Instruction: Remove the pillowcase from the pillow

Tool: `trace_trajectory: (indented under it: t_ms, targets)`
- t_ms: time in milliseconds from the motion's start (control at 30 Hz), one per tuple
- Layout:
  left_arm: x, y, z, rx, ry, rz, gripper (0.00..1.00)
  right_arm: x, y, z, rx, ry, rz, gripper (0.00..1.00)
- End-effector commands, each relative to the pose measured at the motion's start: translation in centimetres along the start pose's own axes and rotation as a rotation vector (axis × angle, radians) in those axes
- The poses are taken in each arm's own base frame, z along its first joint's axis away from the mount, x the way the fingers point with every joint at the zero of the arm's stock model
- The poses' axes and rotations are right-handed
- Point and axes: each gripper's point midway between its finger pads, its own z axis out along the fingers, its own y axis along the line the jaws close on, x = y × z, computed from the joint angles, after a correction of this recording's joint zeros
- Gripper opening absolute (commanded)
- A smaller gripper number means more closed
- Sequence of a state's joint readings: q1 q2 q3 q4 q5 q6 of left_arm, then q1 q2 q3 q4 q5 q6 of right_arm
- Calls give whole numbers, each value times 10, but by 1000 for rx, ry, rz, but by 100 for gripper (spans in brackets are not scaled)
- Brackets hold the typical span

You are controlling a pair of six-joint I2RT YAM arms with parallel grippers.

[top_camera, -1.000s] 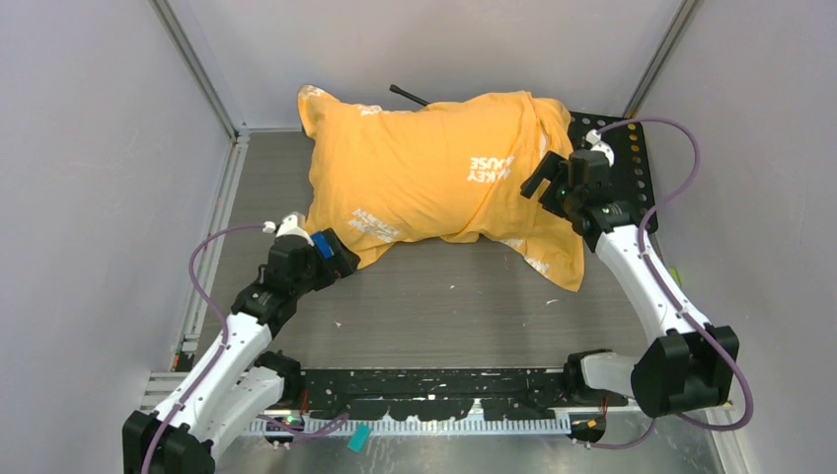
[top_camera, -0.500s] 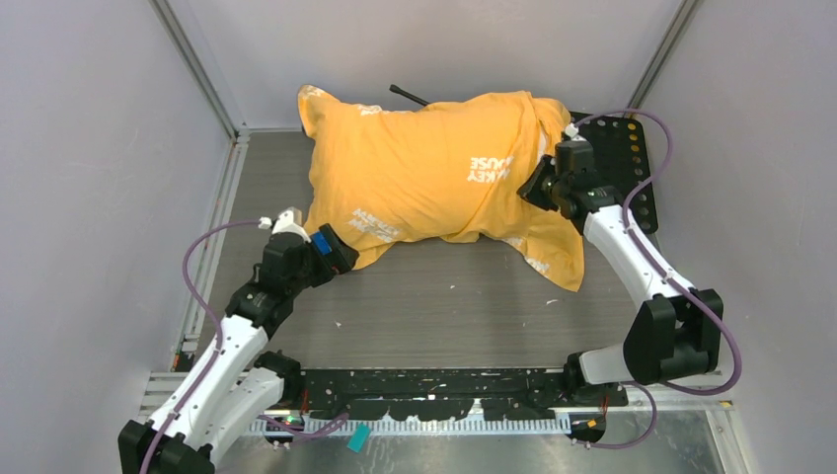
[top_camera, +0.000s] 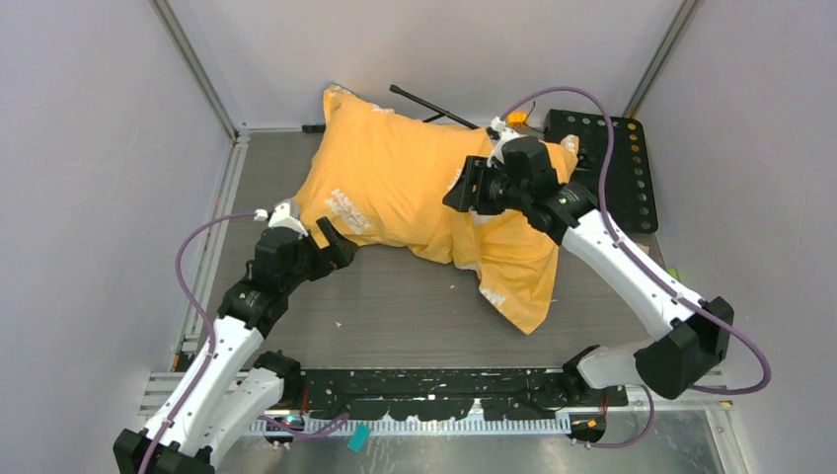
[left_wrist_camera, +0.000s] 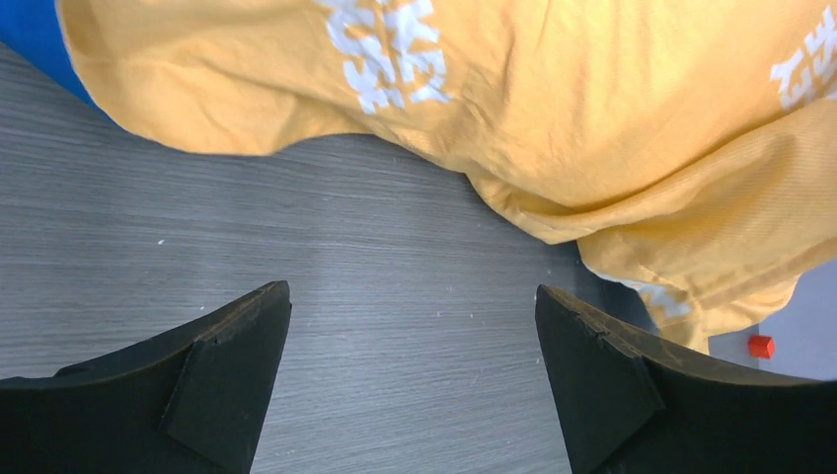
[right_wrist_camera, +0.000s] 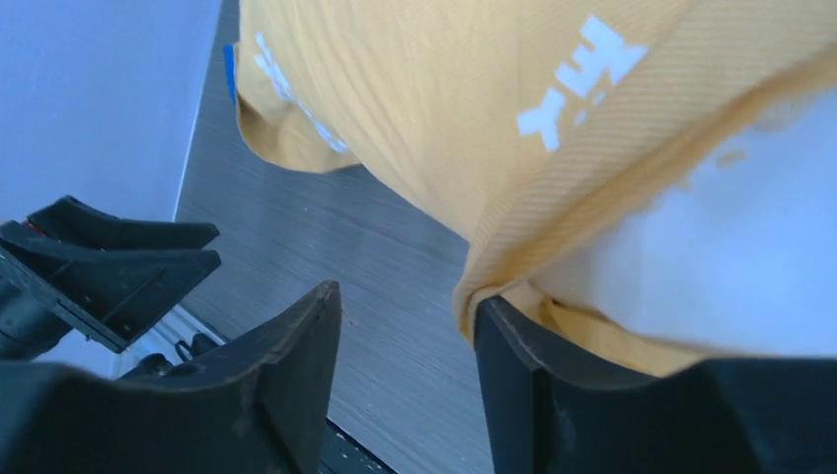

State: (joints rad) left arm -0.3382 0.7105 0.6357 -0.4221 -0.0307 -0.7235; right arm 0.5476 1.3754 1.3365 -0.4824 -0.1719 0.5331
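Top view. The wrinkled orange-yellow fabric pillowcase with white lettering (top_camera: 395, 188) covers the pillow and lies on the grey wood-grain table (top_camera: 444, 316), toward 12 o'clock from the table's middle. Its long axis is turned so that one corner points to 11 o'clock. A slack, flat tail of the cover trails to 5 o'clock. A thin black rod (top_camera: 434, 106) shows just behind it at 12 o'clock. A black perforated plate (top_camera: 604, 163) lies at 3 o'clock of the cover, near the right wall.

The left gripper (top_camera: 334, 245) sits at 8 o'clock of the pillowcase, just beside its near-left corner. The right gripper (top_camera: 464, 188) is over the cover's right half, reaching toward 9 o'clock.

Left wrist view. The left gripper's two black fingers (left_wrist_camera: 232, 360) stand wide apart and hold nothing, with bare table between them. The cover's lower edge lies at 12 o'clock, apart from both tips, and a blue patch (left_wrist_camera: 35, 44) shows at 10 o'clock. A small red object (left_wrist_camera: 759, 346) lies at 3 o'clock, beyond the fabric.

Right wrist view. The right gripper's jaws are parted by a moderate gap through which the table shows, so no cloth is clamped. A folded hem of the pillowcase rests against the inner face of the finger (right_wrist_camera: 538, 395) at 4 o'clock. Past that hem, at 3 o'clock, the plump plain white pillow (right_wrist_camera: 711, 257) shows bare where the cover opens.
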Motion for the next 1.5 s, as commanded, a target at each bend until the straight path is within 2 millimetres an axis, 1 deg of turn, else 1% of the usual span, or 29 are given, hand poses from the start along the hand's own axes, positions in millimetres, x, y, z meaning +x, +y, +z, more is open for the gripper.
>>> trace_trajectory:
  t_ms: [0, 100, 200, 267, 367, 500, 567, 667, 900, 967, 1033, 1133, 1233, 1400, 1467]
  targets:
    - [-10, -31, -2, 100, 28, 45, 97, 9, -14, -39, 57, -30, -42, 63]
    - [-9, -40, -1, 111, 26, 83, 97, 16, -37, -55, 147, -79, -49, 75]
    - [-9, -55, -1, 158, 18, 117, 97, 16, -64, -71, 275, -156, -35, 80]
    - [-11, -63, 1, 163, 6, 147, 96, 17, -87, -82, 386, -208, -12, 83]
    - [-8, -77, 4, 179, 17, 207, 95, 23, -111, -98, 498, -254, 12, 87]
    - [-5, -97, 9, 206, 22, 263, 95, 33, -126, -107, 538, -293, 30, 93]
    - [-1, -105, 13, 213, 36, 292, 95, 39, -132, -106, 550, -294, 32, 96]
    - [5, -119, 16, 238, 53, 331, 95, 49, -136, -95, 545, -261, 29, 97]
    - [13, -144, 20, 291, 89, 394, 94, 75, -120, -52, 402, -115, 39, 95]
    - [16, -150, 22, 304, 103, 410, 94, 81, -116, -44, 369, -76, 38, 95]
    - [22, -158, 23, 322, 121, 434, 93, 85, -114, -41, 356, -51, 30, 95]
    - [31, -169, 27, 334, 150, 471, 92, 85, -116, -43, 358, -58, 17, 95]
    - [39, -178, 32, 335, 174, 505, 92, 80, -119, -51, 375, -104, 18, 95]
    - [43, -190, 42, 319, 193, 524, 92, 67, -136, -82, 445, -291, 71, 95]
    - [44, -196, 48, 297, 193, 540, 92, 66, -142, -94, 467, -346, 80, 95]
